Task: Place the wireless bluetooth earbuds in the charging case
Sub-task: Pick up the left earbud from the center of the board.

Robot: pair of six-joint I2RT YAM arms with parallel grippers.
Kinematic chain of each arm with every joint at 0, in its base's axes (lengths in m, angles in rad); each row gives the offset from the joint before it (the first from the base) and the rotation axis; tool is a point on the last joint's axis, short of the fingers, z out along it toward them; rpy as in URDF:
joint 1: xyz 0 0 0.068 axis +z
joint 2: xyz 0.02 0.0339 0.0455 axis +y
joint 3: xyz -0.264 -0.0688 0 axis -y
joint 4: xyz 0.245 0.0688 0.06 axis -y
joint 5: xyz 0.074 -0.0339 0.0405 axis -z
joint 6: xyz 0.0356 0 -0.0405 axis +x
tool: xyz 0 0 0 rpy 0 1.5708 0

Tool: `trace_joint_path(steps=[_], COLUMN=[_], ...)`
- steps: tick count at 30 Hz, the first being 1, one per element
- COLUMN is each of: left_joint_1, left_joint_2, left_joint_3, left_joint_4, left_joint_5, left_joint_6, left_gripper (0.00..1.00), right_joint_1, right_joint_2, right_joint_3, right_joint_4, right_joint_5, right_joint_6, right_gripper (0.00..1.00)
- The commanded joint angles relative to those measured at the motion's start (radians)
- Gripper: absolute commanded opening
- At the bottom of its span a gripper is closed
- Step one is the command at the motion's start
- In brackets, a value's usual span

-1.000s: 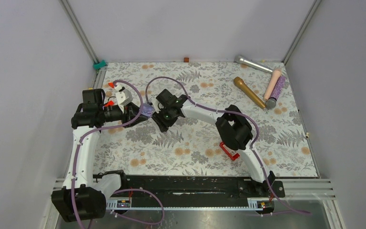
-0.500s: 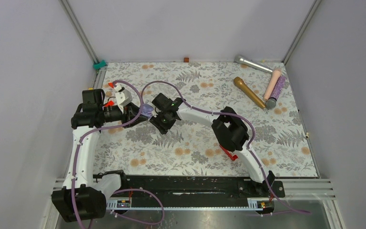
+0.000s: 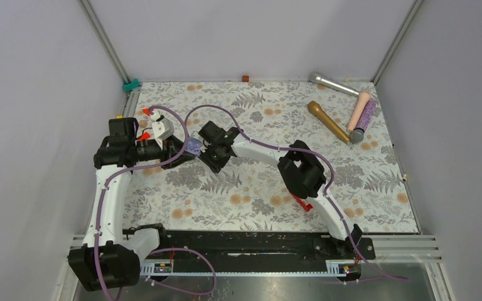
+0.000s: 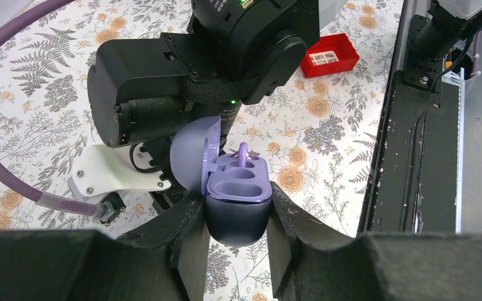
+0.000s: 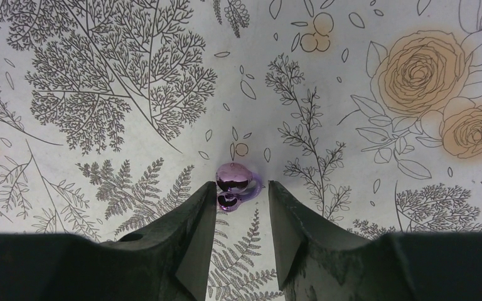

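My left gripper (image 4: 235, 207) is shut on the dark lower half of a purple charging case (image 4: 238, 194), its lid (image 4: 194, 153) swung open to the left. A pale purple stem (image 4: 243, 153) stands up at the far socket; the near socket shows bare. In the top view the case (image 3: 192, 147) hangs just left of my right gripper (image 3: 211, 157). The right wrist view shows a glossy pale purple earbud (image 5: 235, 183) lying on the floral cloth. My right gripper (image 5: 241, 188) is open around it, its left fingertip (image 5: 208, 194) close against the bud. The black earbuds are out of view.
A red open box lies under the right arm's elbow. At the back right lie a gold microphone (image 3: 328, 121), a silver one (image 3: 332, 83), a pink one and a purple one (image 3: 362, 116). A white part (image 3: 162, 128) sits behind the left gripper.
The right arm has shifted left, but its gripper has barely moved. The left arm and case have stayed put.
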Motion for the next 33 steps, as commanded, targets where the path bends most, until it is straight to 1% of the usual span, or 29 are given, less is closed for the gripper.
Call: trace_joint_path(steps=[1,4,9,16,22,23,25,26,33], left_joint_1=[0.007,0.008,0.007,0.009,0.009,0.009,0.009,0.010,0.011], left_joint_2=[0.001,0.001,0.002,0.009,0.007,0.008,0.008,0.007,0.004], left_joint_3=[-0.002,-0.002,0.002,0.007,0.005,0.005,0.006,0.005,0.004], left_joint_4=[0.017,0.016,-0.003,-0.016,-0.017,-0.015,-0.015,-0.016,-0.016], left_joint_5=[0.055,0.056,0.060,0.062,0.063,0.064,0.065,0.066,0.067], left_joint_6=[0.028,0.028,0.050,0.061,0.064,0.063,0.061,0.062,0.062], left_gripper=[0.00,0.00,0.00,0.00,0.00,0.00,0.00,0.00,0.00], right_joint_1=[0.009,0.009,0.009,0.009,0.010,0.010,0.010,0.010,0.010], right_joint_2=[0.019,0.026,0.046,0.079,0.085,0.083,0.079,0.077,0.051], right_joint_3=[0.066,0.082,0.114,0.157,0.170,0.168,0.166,0.162,0.138], right_joint_4=[-0.044,-0.053,-0.071,-0.095,-0.104,-0.105,-0.105,-0.104,-0.104], right_joint_5=[-0.024,-0.039,-0.015,-0.011,0.000,0.003,0.007,0.012,0.043], right_joint_6=[-0.006,-0.002,-0.003,-0.002,0.000,-0.002,-0.002,-0.004,-0.014], right_gripper=[0.44,0.46,0.48,0.48,0.43,0.42,0.36,0.35,0.33])
